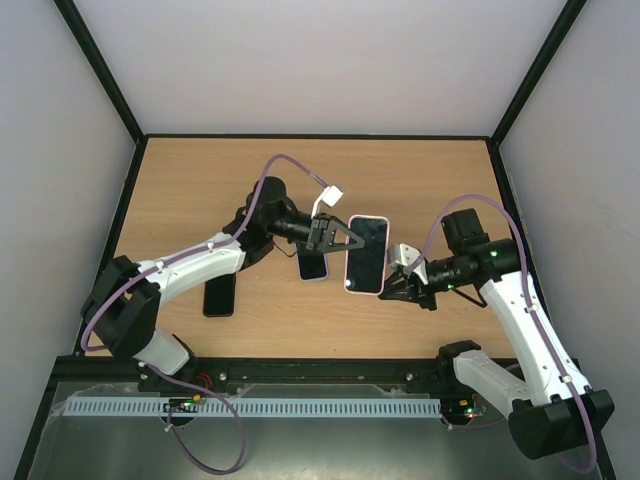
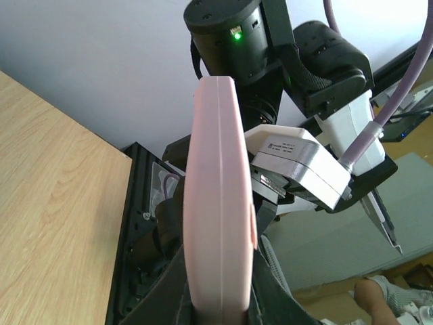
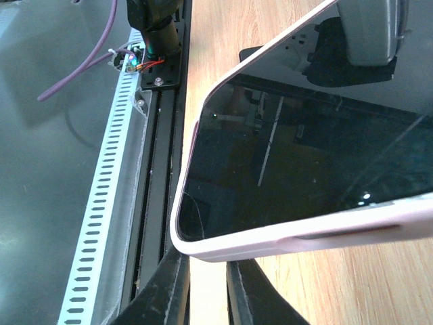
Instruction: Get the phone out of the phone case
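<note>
A phone (image 1: 368, 252) with a dark screen sits in a pink case (image 1: 349, 262) and is held up above the table between both arms. My left gripper (image 1: 345, 238) is shut on the case's upper left edge. In the left wrist view the case (image 2: 220, 203) stands edge-on between my fingers (image 2: 162, 291). My right gripper (image 1: 392, 285) is at the case's lower right corner. In the right wrist view the phone's screen (image 3: 304, 149) faces the camera. The case's rim (image 3: 284, 233) lies across my two fingers (image 3: 177, 291), which stand a narrow gap apart, tips hidden under the corner.
A second phone-shaped object (image 1: 312, 265) lies on the wooden table (image 1: 200, 190) just left of the held phone. A black one (image 1: 219, 296) lies further left near the front edge. A black rail (image 3: 162, 135) and a white slotted strip (image 3: 101, 203) run along the table's near edge.
</note>
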Controlling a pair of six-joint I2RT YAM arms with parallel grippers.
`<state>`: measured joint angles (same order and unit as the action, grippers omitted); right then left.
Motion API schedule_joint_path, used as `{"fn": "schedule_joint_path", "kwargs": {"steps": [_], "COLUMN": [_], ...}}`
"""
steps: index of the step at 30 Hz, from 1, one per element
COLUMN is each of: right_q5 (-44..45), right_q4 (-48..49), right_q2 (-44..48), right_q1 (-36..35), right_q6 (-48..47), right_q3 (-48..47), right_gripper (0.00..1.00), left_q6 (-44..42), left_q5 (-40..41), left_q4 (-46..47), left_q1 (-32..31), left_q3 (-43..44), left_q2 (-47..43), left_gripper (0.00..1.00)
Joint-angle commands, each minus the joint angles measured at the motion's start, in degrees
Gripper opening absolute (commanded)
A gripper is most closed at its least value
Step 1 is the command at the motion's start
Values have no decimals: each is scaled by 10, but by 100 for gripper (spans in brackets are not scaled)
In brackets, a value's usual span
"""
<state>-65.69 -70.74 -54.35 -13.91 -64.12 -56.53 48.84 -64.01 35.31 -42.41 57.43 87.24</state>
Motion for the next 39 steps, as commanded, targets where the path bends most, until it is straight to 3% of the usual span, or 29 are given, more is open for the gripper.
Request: {"fn": "schedule_joint_path", "kwargs": {"steps": [1, 5, 9, 11, 15, 24, 29, 35, 39], "right_q5": [0, -20, -24, -24, -25, -59, -65, -45, -23], "right_q4": [142, 182, 142, 120, 105, 104, 102, 76, 75], "right_q2": [-5, -1, 9, 17, 20, 15, 14, 16, 9], "right_q1": [-1, 0, 0, -1, -1, -1, -1, -1, 0], "right_q6": [103, 165, 170, 157, 152, 141, 132, 71, 48], "right_q3": [-11, 7, -9, -9, -4, 3, 9, 8, 7], "right_gripper": [10, 15, 44, 49, 46, 21, 22, 18, 15], "left_q6": [53, 40, -25, -81, -145, -163, -164, -97, -19], "left_q5": [-27, -9, 25, 37, 38, 30, 26, 14, -16], "left_q4": [72, 75, 38, -11, -72, -99, -110, -70, 4], "left_q1": [-14, -10, 7, 12, 11, 11, 11, 11, 10], "left_q3": [12, 2, -11, -5, 5, 11, 15, 19, 18], "left_q2": [-25, -35, -60, -66, -63, -65, -68, -58, -44], "left_gripper": [3, 3, 3, 3, 3, 3, 3, 3, 3]}}
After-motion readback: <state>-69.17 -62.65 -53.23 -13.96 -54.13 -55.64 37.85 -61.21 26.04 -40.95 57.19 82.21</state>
